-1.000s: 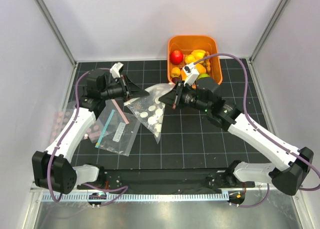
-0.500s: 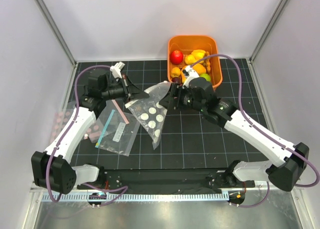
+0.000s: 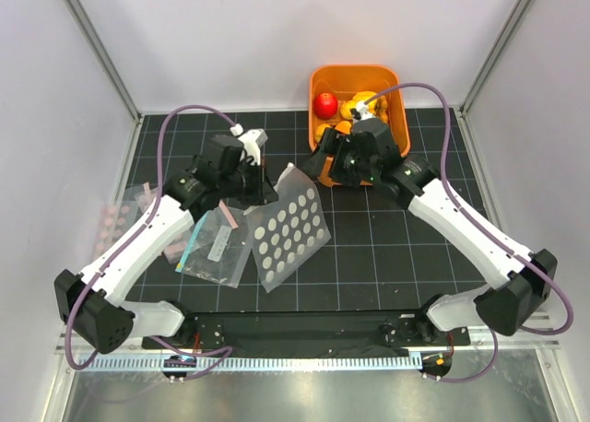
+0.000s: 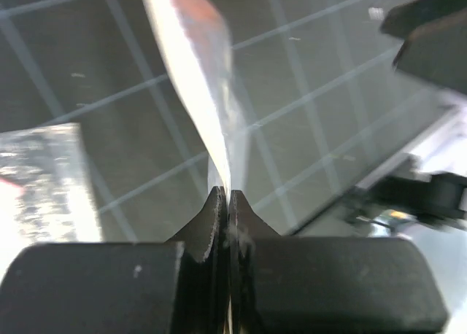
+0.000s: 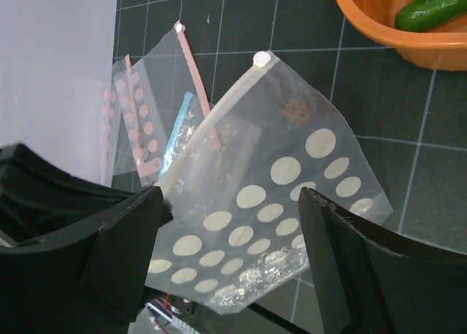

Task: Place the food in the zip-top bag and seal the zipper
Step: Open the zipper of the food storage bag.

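Zip-top bag (image 3: 293, 227), long axis diagonal, zipper (image 5: 217, 115) edge pinched in left hand (image 4: 228, 197)

You've no legible txt, brand or no. here; white label (image 3: 219, 245) on teal-strip bag (image 3: 201, 261) too small to read.

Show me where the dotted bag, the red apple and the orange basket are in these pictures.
dotted bag (image 3: 293, 227): top external view, on the middle of its dotted face.
red apple (image 3: 324, 104): top external view, on the middle of its top.
orange basket (image 3: 355, 70): top external view, on its far rim.
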Robot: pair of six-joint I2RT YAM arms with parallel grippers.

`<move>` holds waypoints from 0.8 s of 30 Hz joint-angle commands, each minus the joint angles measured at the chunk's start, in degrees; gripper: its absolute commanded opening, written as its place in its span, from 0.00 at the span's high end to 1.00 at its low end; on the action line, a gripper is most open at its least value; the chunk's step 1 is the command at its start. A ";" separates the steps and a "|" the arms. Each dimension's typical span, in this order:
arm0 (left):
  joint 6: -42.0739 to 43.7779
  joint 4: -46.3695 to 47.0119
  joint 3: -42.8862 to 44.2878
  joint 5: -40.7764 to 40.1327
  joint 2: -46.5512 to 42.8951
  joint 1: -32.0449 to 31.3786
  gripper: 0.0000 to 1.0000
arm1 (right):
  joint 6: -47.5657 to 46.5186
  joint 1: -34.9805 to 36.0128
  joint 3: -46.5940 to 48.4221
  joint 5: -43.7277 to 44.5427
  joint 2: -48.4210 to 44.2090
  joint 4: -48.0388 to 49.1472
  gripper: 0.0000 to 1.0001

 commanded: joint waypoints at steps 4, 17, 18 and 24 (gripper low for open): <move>9.76 2.28 -2.86 -14.93 -4.52 -2.66 1.00 | 7.69 -0.45 7.58 -4.75 5.86 -4.82 0.11; 19.78 7.48 -1.81 -16.25 -3.91 -7.58 1.00 | 11.92 1.39 20.33 -7.74 18.96 -13.37 0.10; 20.22 7.48 -1.63 -16.52 -3.64 -8.11 1.00 | 12.10 1.66 20.86 -7.74 19.40 -13.37 0.11; 21.28 7.83 -0.31 -17.22 -2.50 -9.69 1.00 | 11.92 2.36 21.74 -8.01 21.69 -13.02 0.28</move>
